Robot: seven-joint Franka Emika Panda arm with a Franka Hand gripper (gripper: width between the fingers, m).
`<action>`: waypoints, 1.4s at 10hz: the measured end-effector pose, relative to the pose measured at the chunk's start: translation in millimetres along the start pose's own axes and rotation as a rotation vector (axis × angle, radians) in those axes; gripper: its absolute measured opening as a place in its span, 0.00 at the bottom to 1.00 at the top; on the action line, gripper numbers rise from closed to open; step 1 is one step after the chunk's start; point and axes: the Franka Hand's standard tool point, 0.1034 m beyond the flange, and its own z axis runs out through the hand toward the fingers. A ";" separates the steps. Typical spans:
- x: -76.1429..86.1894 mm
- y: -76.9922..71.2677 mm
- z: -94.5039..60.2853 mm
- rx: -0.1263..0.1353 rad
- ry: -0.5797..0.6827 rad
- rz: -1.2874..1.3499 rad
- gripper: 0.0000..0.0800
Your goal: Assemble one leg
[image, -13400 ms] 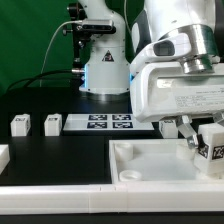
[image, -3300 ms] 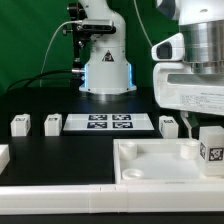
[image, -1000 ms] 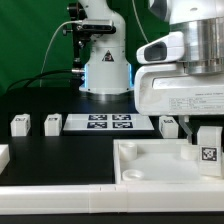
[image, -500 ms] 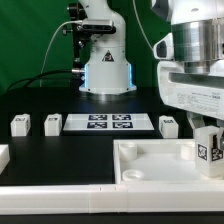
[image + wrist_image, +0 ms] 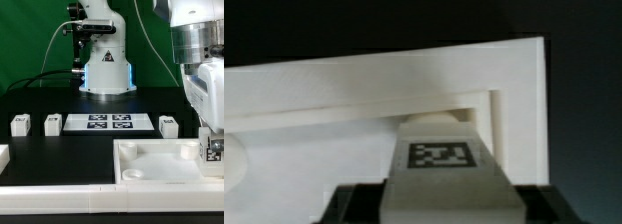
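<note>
My gripper (image 5: 209, 134) is at the exterior view's right edge, shut on a leg (image 5: 214, 151), a small white block with a black-and-white tag. It holds the leg upright over the near right corner of the large white tray-like part (image 5: 150, 168). In the wrist view the leg (image 5: 441, 158) stands between my two dark fingers (image 5: 359, 206), with my gripper (image 5: 446, 208) right above the tray's corner (image 5: 518, 80). Whether the leg's lower end sits in the corner socket is hidden.
Three more legs stand on the black table: two at the exterior view's left (image 5: 19, 125) (image 5: 51, 124) and one to the right (image 5: 168, 125) of the marker board (image 5: 110, 122). The robot base (image 5: 104, 60) is behind. A white part (image 5: 3, 156) shows at the left edge.
My hand has turned and shifted toward the exterior view's right. The held leg has moved slightly right with it, and its tag now sits near the frame edge.
</note>
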 end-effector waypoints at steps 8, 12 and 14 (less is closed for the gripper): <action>-3.8 1.3 -0.1 -0.018 0.013 -0.914 0.81; -4.3 1.8 0.2 -0.036 0.030 -1.354 0.81; -0.6 0.9 -0.2 -0.048 0.035 -1.601 0.81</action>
